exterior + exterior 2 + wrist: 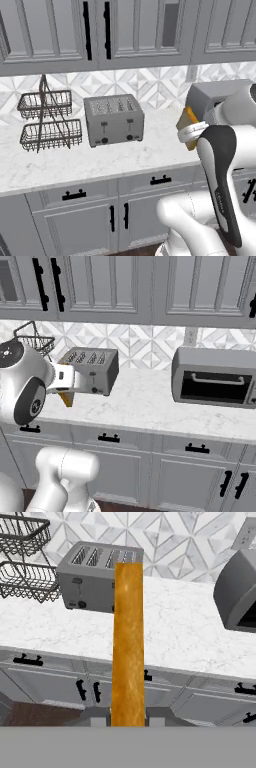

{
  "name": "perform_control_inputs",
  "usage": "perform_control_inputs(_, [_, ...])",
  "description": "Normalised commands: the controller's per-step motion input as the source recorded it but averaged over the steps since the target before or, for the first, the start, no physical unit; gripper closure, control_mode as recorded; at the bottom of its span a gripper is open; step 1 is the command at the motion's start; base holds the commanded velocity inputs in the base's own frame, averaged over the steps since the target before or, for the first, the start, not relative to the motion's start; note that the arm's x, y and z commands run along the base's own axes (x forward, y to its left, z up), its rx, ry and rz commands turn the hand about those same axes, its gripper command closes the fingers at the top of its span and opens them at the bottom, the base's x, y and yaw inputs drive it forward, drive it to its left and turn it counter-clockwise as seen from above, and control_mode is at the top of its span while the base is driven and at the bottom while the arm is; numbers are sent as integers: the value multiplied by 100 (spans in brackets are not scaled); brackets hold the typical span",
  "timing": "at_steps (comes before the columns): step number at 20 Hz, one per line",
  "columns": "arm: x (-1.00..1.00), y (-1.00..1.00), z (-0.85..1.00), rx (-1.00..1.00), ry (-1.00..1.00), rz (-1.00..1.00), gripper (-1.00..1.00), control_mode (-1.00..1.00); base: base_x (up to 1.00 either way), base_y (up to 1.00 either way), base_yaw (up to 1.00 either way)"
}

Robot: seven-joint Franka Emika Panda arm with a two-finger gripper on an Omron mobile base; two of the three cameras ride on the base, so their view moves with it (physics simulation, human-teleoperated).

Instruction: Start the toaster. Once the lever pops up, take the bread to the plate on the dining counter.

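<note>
Bread [128, 642] stands nearest in the hand view, a tall orange-brown strip seen edge-on, rising from between the jaws, which are clamped on its lower end. In the left base view the same slice shows as a tan square with darker crust just beside the white wrist, held in the air above the tabletop [100, 160] and well apart from the toaster [114, 119]. Gripping it by one edge with the flat faces upright looks sensible: it came out of a narrow slot that way, and the slice stays clear of the toaster's top while it is carried. All four slots look empty, so I judge the toasting step is done and the carry to the plate is what remains; neither the plate nor the dining counter can be seen from here, so the base will likely have to drive. A two-tier wire basket [47, 120] sits left of the toaster, a dark-grey oven [215, 378] to its right. No brand, label or writing is readable anywhere.
</note>
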Motion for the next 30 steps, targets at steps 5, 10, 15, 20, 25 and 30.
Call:
perform_control_inputs(5, [0, 0, 0, 0, 0, 0, 100, 100, -89, -17, -48])
perform_control_inputs(10, [0, 0, 0, 0, 0, 0, 100, 100, -3, 0, -97])
perform_control_inputs(15, [0, 0, 0, 0, 0, 0, 100, 100, 1, 0, -92])
perform_control_inputs(20, [0, 0, 0, 0, 0, 0, 100, 100, 31, 10, -82])
perform_control_inputs(25, [0, 0, 0, 0, 0, 0, 100, 100, 72, 9, -72])
perform_control_inputs(30, [0, 0, 0, 0, 0, 0, 100, 100, 77, 0, -68])
